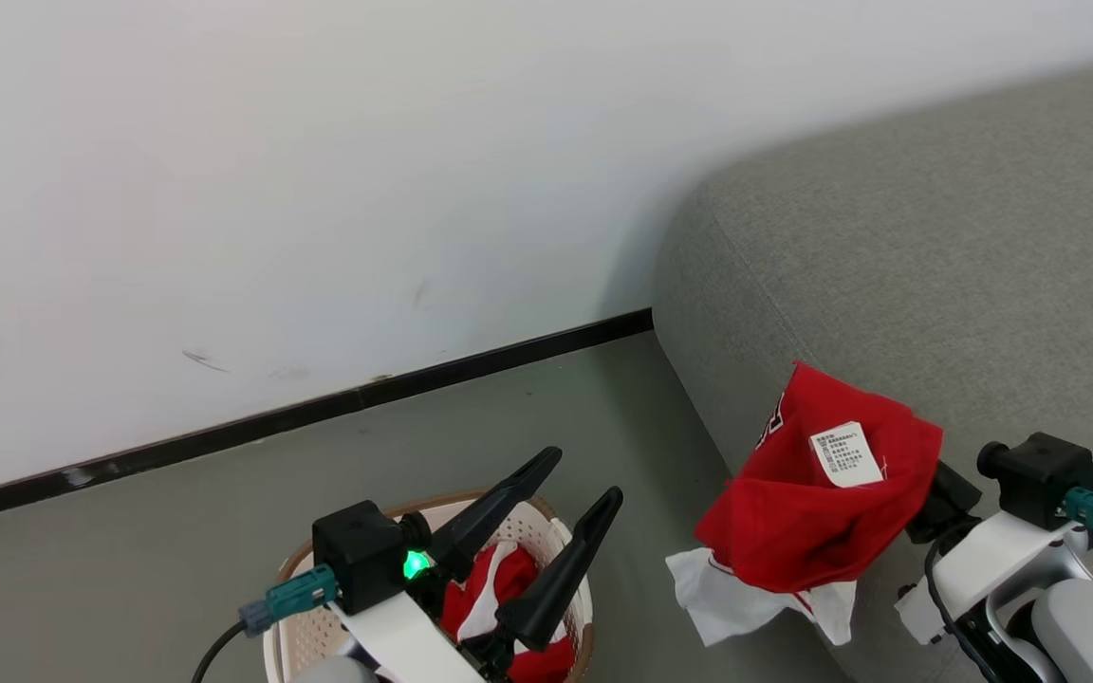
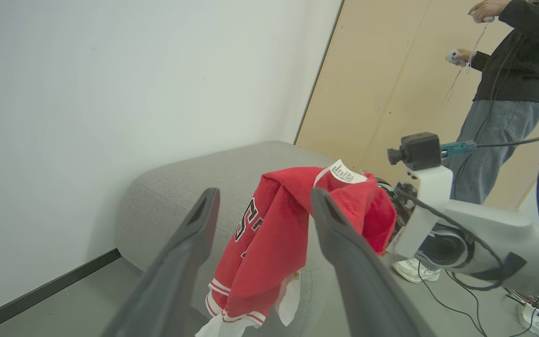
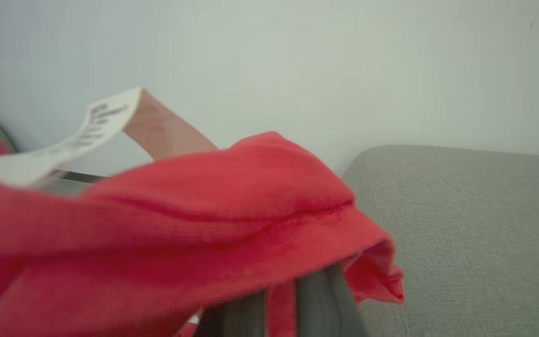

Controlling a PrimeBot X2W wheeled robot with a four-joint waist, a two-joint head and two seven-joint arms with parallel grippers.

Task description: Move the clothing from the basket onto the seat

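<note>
A red garment (image 1: 793,512) with white trim and a white care label (image 1: 845,455) hangs at the near corner of the grey seat (image 1: 935,266). My right gripper (image 3: 281,299) is shut on it, and the cloth drapes over the fingers (image 3: 321,299). In the left wrist view the same garment (image 2: 269,243) dangles in front of the seat (image 2: 190,182). My left gripper (image 1: 583,476) stands open and empty above the cream basket (image 1: 305,636). More red and white clothing (image 1: 499,588) lies inside the basket.
A white wall with a black baseboard (image 1: 319,408) runs behind the grey floor (image 1: 224,531). A person (image 2: 508,79) holding controllers stands beyond my right arm (image 2: 438,215), by a wooden panel. Cables and a power strip (image 2: 531,311) lie on the floor there.
</note>
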